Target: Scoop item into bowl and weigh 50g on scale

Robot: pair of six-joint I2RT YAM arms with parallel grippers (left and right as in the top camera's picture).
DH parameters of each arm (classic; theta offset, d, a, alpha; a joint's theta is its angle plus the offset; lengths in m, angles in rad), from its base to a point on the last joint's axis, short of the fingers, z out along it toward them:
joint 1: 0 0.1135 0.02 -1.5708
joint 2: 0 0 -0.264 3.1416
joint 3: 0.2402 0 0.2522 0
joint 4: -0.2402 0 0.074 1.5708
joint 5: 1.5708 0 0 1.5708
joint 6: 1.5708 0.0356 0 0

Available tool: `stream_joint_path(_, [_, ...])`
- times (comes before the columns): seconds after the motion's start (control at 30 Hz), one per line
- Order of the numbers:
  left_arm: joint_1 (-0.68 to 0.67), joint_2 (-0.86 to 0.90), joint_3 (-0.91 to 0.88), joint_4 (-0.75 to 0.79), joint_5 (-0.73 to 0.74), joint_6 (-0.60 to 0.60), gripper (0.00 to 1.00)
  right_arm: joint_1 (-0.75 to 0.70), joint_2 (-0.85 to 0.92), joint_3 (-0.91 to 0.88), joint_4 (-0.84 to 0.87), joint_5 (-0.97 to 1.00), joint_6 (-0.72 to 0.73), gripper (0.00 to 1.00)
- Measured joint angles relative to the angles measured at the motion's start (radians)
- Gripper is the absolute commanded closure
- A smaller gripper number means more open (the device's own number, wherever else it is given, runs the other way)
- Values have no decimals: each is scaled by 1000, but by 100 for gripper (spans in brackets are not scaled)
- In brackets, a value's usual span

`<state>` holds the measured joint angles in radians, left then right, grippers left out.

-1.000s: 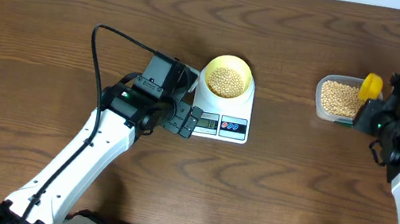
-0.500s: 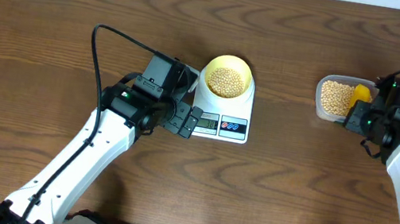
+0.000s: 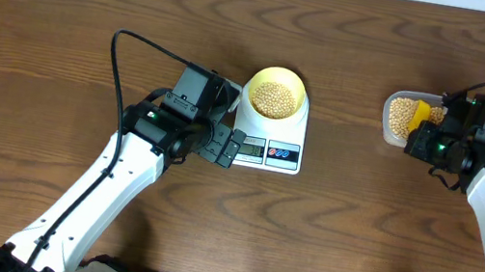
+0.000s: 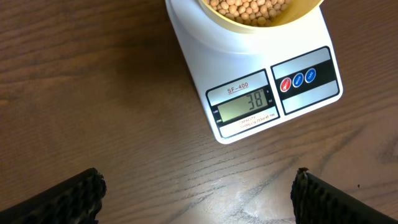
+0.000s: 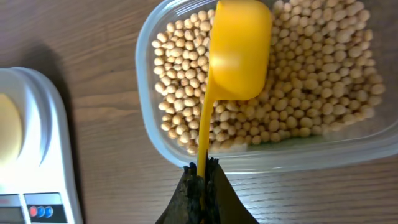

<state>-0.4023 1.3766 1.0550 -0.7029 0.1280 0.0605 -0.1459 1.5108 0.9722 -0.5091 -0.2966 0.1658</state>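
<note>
I read 38 on the scale's [image 4: 249,93] display [image 4: 244,106], under the label SF-400. The pale-yellow bowl [image 3: 275,94] sits on its platform, holding soybeans [image 4: 249,7]. My left end effector [image 4: 199,202] hovers spread over the bench [image 3: 354,232], near the scale's front. My right end effector [image 5: 202,186] pinches the yellow scoop [image 5: 239,50] by its handle, cup over the soybeans in the clear tub [image 5: 155,143] at right.

My scoop [image 5: 239,56] gleams, smooth glossy yellow plastic, over matt tan beans [image 5: 311,93] in a clear, faintly cloudy plastic tub [image 5: 145,106]. The scale [image 4: 193,50] is smooth white plastic, soft sheen; under it the table [image 4: 93,93] is dark wood, grain showing, low lustre.
</note>
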Motion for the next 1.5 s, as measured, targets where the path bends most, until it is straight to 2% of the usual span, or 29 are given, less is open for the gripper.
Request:
stream_joint_path(0.43, [0,0,0,0,0,0,2,-15,1,0,0,-44,58,99])
stream_joint_path(1.13, [0,0,0,0,0,0,2,-223,1,0,-6,-282,183,99])
stream_joint_path(1.27, [0,0,0,0,0,0,2,-237,1,0,-7,-290,174,99])
stream_joint_path(1.5, [0,0,0,0,0,0,2,-237,-5,0,-18,-322,14,99])
